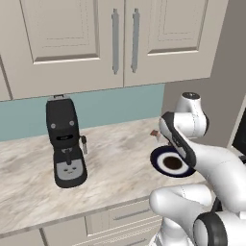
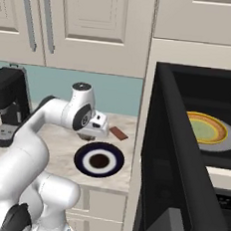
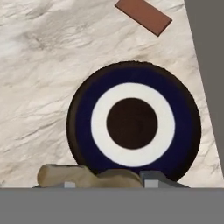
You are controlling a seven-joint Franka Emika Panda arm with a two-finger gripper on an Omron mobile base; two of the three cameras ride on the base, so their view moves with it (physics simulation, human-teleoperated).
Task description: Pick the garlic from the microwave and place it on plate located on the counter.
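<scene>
The garlic (image 3: 87, 176), a dull tan lump, sits between my gripper's (image 3: 107, 183) dark fingertips (image 3: 151, 181) in the hand view, and the gripper is shut on it. Just beyond the fingertips lies the plate (image 3: 83, 127), with its navy rim, white ring and dark brown centre, flat on the marbled counter (image 3: 39, 65). In the right base view my gripper (image 2: 91, 134) hangs a little above the plate's (image 2: 83, 160) far left edge. The microwave (image 2: 189, 94) stands open at the right, its door (image 2: 173, 158) swung out toward me.
A flat reddish-brown bar (image 3: 143, 16) lies on the counter just past the plate. Inside the microwave, a yellow-orange dish (image 2: 206, 129) rests on the grey turntable (image 2: 229, 144). A black coffee machine (image 1: 65, 144) stands at the counter's left. Cream cabinets (image 1: 115, 43) hang above.
</scene>
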